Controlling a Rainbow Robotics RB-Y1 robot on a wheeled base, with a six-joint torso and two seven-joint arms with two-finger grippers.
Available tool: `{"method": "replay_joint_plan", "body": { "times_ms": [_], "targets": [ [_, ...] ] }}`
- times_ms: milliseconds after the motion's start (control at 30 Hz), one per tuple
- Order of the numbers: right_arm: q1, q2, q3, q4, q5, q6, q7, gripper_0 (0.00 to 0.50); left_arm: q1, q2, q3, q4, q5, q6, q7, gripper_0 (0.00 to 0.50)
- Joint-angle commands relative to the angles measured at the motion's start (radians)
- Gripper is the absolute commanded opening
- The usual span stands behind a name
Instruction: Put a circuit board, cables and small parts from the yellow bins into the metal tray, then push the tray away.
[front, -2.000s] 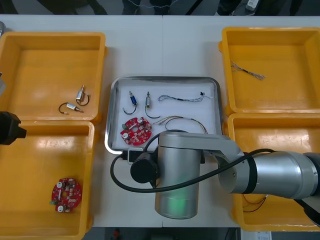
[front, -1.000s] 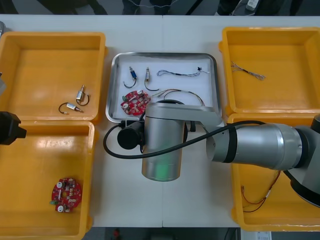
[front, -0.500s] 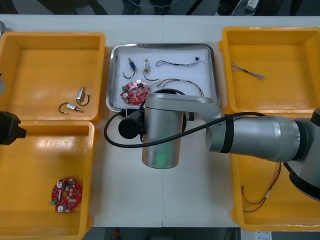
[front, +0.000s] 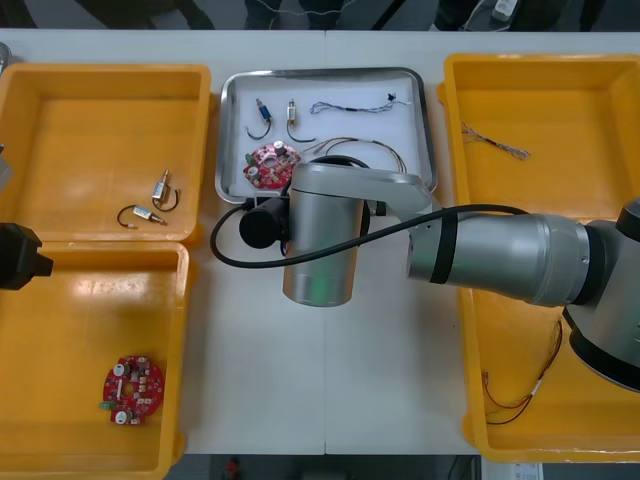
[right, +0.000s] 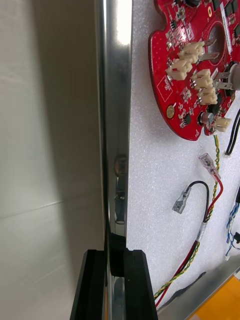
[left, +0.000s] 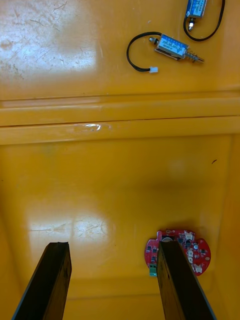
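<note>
Now your right gripper (right: 115, 280) is nipped almost closed on the near rim of the metal tray (right: 116, 100), with the thin wall between its fingers. The tray, carrying a circuit board (right: 200, 75), cables (right: 200, 234) and small metal parts (front: 262, 112), sits between the far yellow bins (front: 60, 80), directly beyond that gripper, so you'd likely push straight away. Your left gripper (left: 112, 280) hangs spread wide over the near left bin (left: 100, 175), idle.
</note>
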Motion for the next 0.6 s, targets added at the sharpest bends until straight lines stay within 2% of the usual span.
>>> {"method": "replay_joint_plan", "body": {
  "times_ms": [33, 367, 600],
  "targets": [
    [-0.066, 0.043, -0.053, 0.042, 0.012, -0.034, 0.033, 0.000, 0.019, 0.033, 0.032, -0.032, 0.006, 0.006, 0.005, 0.500],
    [-0.083, 0.058, -0.088, 0.139, 0.012, -0.126, 0.045, 0.000, 0.019, 0.033, 0.032, -0.032, 0.006, 0.006, 0.005, 0.500],
    [-0.084, 0.058, -0.091, 0.182, 0.040, -0.175, 0.040, 0.000, 0.019, 0.033, 0.032, -0.032, 0.006, 0.006, 0.005, 0.500]
  ]
}}
